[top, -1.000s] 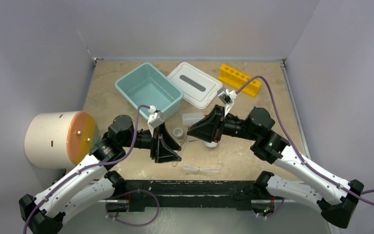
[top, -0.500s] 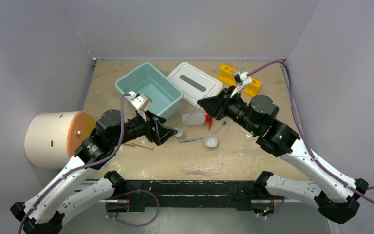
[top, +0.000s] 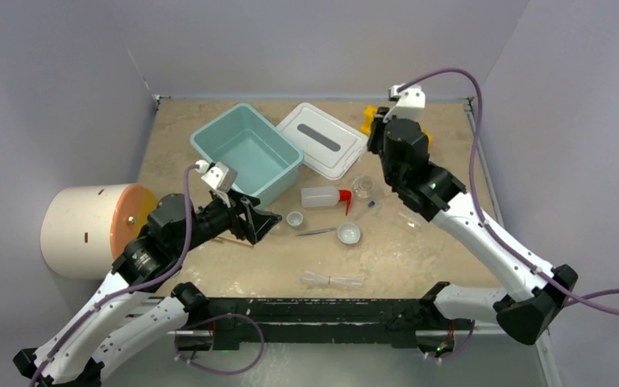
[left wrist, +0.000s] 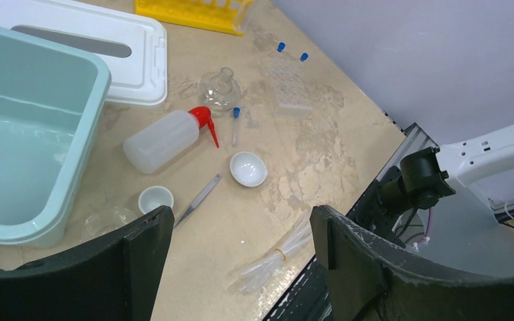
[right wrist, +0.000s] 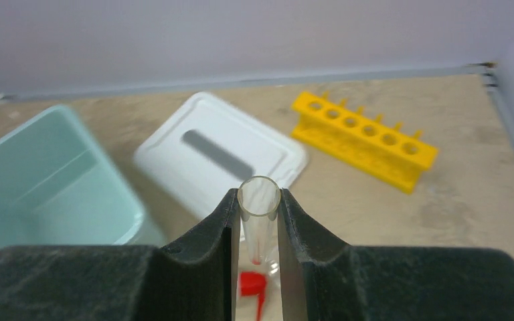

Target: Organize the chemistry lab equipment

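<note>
Top: left gripper (top: 259, 222) spread open, empty, over worktop (top: 419, 258) left of centre. Mid-worktop: squeeze bottle (top: 322, 196), white bowls (top: 295, 218), tweezers (top: 316, 231). Tube bundle (top: 334, 280) near front edge.
Left wrist: jaws wide, nothing between; squeeze bottle, white bowls, tweezers below.
Right wrist: right gripper (right wrist: 259, 208) clamped on clear tube (right wrist: 260, 197), upright; yellow rack (right wrist: 363, 138) beyond, far-right corner.

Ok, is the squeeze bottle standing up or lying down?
Lying down. The bottle rests on its side on the table, red tip pointing sideways, not up.
</note>
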### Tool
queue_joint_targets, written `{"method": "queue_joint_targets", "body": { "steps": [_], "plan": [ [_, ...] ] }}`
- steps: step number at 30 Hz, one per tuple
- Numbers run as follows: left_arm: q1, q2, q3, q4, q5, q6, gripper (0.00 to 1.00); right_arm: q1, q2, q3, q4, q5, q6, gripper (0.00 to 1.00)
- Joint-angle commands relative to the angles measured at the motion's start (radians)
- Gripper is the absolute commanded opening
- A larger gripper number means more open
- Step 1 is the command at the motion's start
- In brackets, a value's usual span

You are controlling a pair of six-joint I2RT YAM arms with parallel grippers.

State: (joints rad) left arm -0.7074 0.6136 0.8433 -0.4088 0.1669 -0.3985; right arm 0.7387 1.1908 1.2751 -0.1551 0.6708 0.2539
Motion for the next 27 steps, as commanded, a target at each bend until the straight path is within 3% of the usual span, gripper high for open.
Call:
{"method": "queue_joint_targets", "body": {
  "steps": [1, 14, 27],
  "plan": [
    [-0.001, -0.016, -0.006, 0.022, 0.006, 0.029, 0.76, -0.142, 0.014, 0.065, 0.127, 0.067, -0.063, 0.03],
    [-0.002, -0.032, -0.020, 0.038, 0.078, 0.017, 0.76, -0.404, 0.185, 0.120, 0.222, 0.085, -0.074, 0.03],
    [-0.001, -0.029, -0.020, 0.038, 0.091, 0.022, 0.76, -0.520, 0.341, 0.145, 0.257, 0.120, -0.066, 0.00]
  ]
}}
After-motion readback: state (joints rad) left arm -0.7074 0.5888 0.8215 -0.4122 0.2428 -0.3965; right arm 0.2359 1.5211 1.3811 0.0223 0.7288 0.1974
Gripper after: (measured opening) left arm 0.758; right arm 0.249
